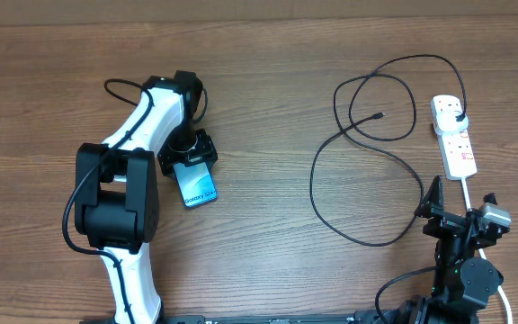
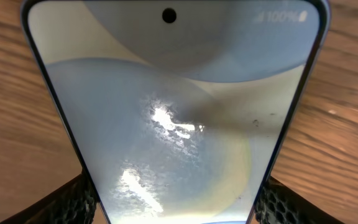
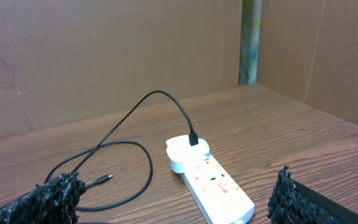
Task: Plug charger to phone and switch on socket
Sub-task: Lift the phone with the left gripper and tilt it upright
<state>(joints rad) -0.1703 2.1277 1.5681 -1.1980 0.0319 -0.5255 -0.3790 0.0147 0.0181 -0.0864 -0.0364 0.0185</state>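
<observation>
The phone (image 1: pixel 197 186) is held tilted off the wooden table with its light blue screen up; it fills the left wrist view (image 2: pixel 179 112). My left gripper (image 1: pixel 187 160) (image 2: pixel 176 196) grips its far end, a finger against each long edge. The charger cable (image 1: pixel 313 180) lies in loose black loops at centre right, its small tip (image 1: pixel 380 115) (image 3: pixel 107 178) free on the table. Its black plug (image 1: pixel 458 117) (image 3: pixel 193 138) sits in the far end of the white socket strip (image 1: pixel 458 151) (image 3: pixel 219 186). My right gripper (image 1: pixel 459 203) (image 3: pixel 176 190) is open and empty, just short of the strip's near end.
The strip's white cord (image 1: pixel 470 187) runs toward the right arm's base. Brown cardboard walls (image 3: pixel 104 56) close in the back and right of the table. Bare wood (image 1: pixel 268 252) lies between phone and cable.
</observation>
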